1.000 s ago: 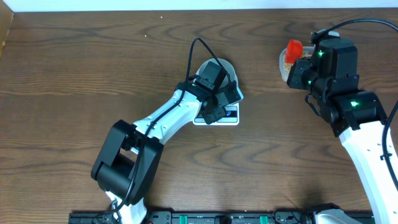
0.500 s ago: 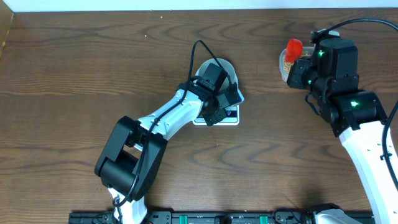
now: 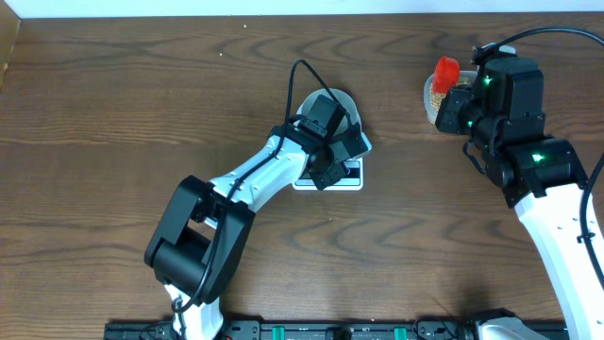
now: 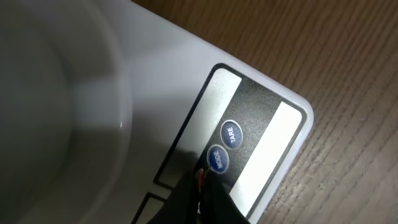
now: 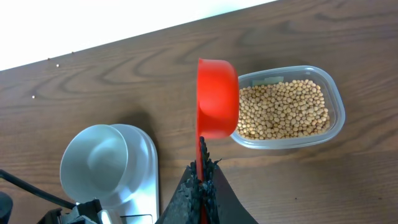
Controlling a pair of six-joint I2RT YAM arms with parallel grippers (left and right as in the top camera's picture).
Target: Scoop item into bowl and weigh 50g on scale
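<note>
The beans (image 5: pixel 283 109) lie in a clear plastic tub (image 5: pixel 336 118) at the far right of the table (image 3: pixel 113 113). None are in the bowl yet, as far as I can see. Right over the tub's left end hangs a red scoop (image 5: pixel 217 96), its handle pinched between the closed fingers of the right gripper (image 5: pixel 200 173). The cup is turned up on its edge, so it looks parked there, ready to dip in, not carrying a load. From this angle I can't quite tell whether anything sits inside it.

Well to the left, about mid-table, the pale bowl (image 5: pixel 96 155) sits on the far end of the white scale (image 4: pixel 186 81), with the control panel at the near end left uncovered. That makes sense, because the bowl has to be on the platform before the reading is set up. The left gripper (image 4: pixel 202 180) is there for that job. Its fingers are shut together into a single blunt tip and hold nothing, and that tip is down on the panel at the edge of the MODE button (image 4: pixel 217 160), with the TARE button (image 4: pixel 231 133) just beyond it. I'd judge the scale is being switched on or set before any scooping starts, which would be why the right arm waits over the tub.
</note>
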